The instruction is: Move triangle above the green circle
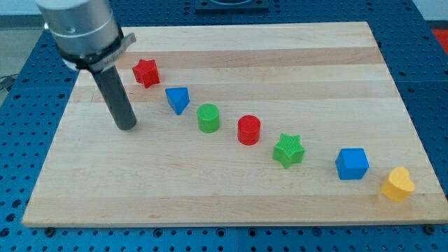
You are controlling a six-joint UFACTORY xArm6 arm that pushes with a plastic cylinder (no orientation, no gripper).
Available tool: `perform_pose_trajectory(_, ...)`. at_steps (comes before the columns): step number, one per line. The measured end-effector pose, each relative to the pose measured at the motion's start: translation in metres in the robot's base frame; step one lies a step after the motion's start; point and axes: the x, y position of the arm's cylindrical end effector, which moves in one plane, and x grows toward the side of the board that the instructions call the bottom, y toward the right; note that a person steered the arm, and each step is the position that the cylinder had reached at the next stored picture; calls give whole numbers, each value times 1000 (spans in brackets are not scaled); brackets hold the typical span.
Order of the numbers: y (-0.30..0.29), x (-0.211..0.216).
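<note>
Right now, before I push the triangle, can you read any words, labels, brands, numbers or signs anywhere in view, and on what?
None: no readable text shows.
The wooden board is bare wood.
The blue triangle, the green circle and the other blocks carry no marks.
My tip, on the view's left of the triangle, and the grey housing above it show no label.

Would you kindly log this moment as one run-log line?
my tip: left of blue triangle, apart | blue triangle: upper-left of green circle, not above it | goal: not yet met

no readable text, labels or numbers — blocks and board unmarked
</note>
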Motion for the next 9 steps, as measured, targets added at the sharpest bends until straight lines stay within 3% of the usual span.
perform_pose_trajectory(5, 17, -49)
perform_pose_trajectory(9, 115, -57)
